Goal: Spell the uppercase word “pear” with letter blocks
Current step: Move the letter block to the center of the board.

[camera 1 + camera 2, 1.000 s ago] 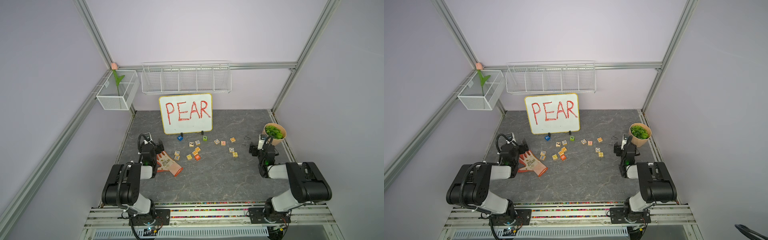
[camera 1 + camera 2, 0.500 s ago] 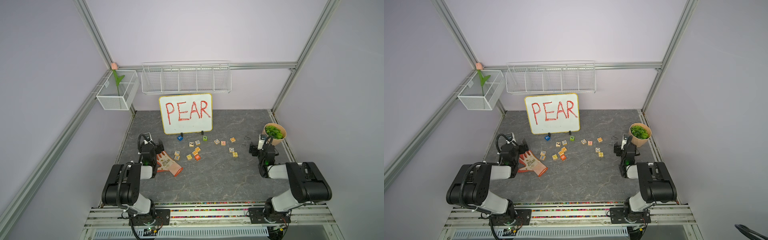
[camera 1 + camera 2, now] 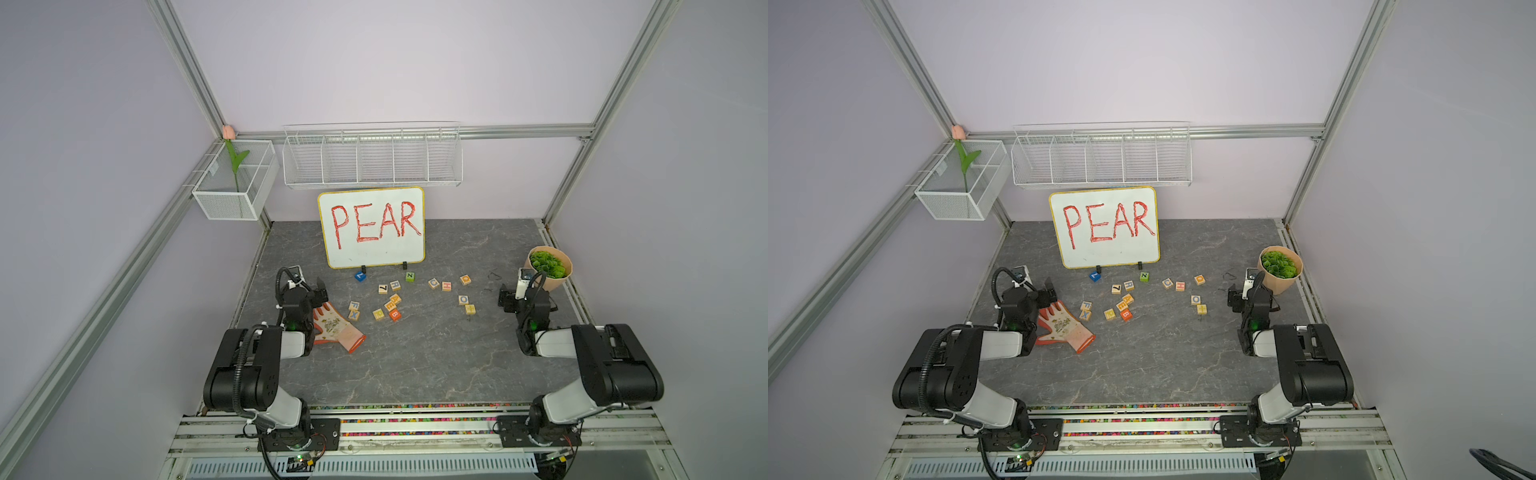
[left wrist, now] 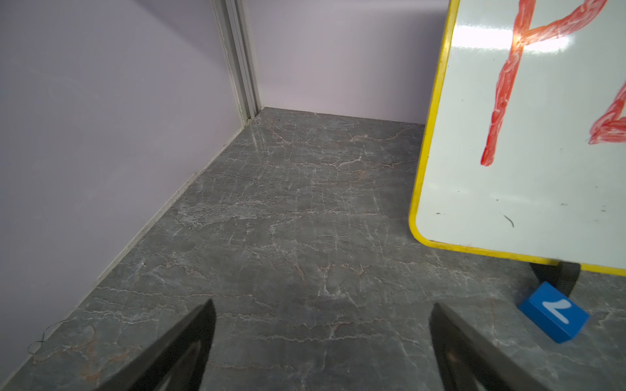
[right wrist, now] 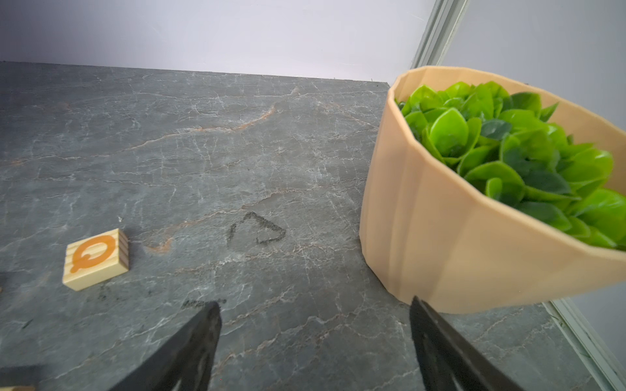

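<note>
Nearest, the left gripper [image 4: 323, 303] stands wide, nothing between its jaws, just beside an orange glove [image 3: 337, 331]. The right gripper [image 5: 315, 302] is slightly less wide and empty, near the plant pot [image 5: 440, 243]. Farther back between the 2 grippers, the letter blocks [image 3: 395, 298] lie scattered (no row, some letters unreadable) before the whiteboard [image 3: 374, 253].

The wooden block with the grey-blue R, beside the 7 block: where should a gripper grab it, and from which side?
Come straight down from above on the R block and close on its faces toward the whiteboard and toward the robot. It lies flat on the table, and the 7 block sits close beside it, so that side probably leaves little room.
</note>
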Robot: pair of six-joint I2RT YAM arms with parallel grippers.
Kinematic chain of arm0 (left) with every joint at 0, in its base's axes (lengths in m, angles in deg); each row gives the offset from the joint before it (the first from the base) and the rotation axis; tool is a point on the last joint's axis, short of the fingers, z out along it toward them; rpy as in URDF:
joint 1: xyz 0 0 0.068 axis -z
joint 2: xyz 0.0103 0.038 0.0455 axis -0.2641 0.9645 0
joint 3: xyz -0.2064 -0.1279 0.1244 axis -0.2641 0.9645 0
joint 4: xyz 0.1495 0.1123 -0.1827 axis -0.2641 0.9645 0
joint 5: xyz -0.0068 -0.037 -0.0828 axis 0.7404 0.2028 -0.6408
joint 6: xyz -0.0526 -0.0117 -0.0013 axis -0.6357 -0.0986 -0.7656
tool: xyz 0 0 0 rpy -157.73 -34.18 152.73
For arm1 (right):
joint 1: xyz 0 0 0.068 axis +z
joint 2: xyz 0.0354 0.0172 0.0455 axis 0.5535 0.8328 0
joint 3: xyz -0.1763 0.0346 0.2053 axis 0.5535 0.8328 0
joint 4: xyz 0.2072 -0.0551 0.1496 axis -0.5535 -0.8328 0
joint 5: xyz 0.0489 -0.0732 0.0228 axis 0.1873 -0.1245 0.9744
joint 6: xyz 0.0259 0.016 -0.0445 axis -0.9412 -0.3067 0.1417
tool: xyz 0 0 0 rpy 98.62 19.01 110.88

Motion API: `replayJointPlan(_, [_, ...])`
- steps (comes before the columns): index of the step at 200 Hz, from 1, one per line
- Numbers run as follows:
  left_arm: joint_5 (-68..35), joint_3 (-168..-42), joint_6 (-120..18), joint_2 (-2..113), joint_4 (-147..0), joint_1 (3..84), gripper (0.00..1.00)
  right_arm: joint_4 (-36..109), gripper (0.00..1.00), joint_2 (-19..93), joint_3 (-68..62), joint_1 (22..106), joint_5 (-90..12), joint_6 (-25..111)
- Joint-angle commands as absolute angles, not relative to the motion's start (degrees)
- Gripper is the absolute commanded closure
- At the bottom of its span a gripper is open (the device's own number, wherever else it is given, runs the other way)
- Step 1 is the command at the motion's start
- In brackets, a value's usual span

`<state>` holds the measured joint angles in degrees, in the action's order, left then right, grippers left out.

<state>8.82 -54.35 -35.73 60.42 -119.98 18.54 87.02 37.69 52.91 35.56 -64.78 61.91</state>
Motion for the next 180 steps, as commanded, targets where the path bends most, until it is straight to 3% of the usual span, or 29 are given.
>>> replayJointPlan(1, [7.93,-54.9,-35.26,59.69,-120.25,18.37,0.01,88.3,0.11,36.62,52.67,35.4,-64.61,61.78])
replayJointPlan(41, [6.7,-58.26,-35.65,44.31,-101.71,18.88,0.01,64.39,0.11,23.86,45.6,36.95,-68.19,59.8])
replayJointPlan(85, [1.34,-66.47,-51.16,29.91,-76.94,21.21,0.01,46.77,0.11,10.58,40.25,41.24,-62.74,49.74])
replayJointPlan(117, [1.23,-67.65,-63.43,23.35,-69.45,30.2,0.01,39.17,0.11,7.56,37.99,50.97,-56.81,36.39])
replayJointPlan(149, [3.73,-64.95,-78.16,22.41,-71.08,43.6,0.01,38.81,0.11,8.43,36.93,64.0,-60.16,29.17])
replayJointPlan(180, [8.78,-64.76,-81.74,23.4,-72.88,55.45,0.01,37.19,0.11,9.62,34.67,71.21,-61.28,24.75])
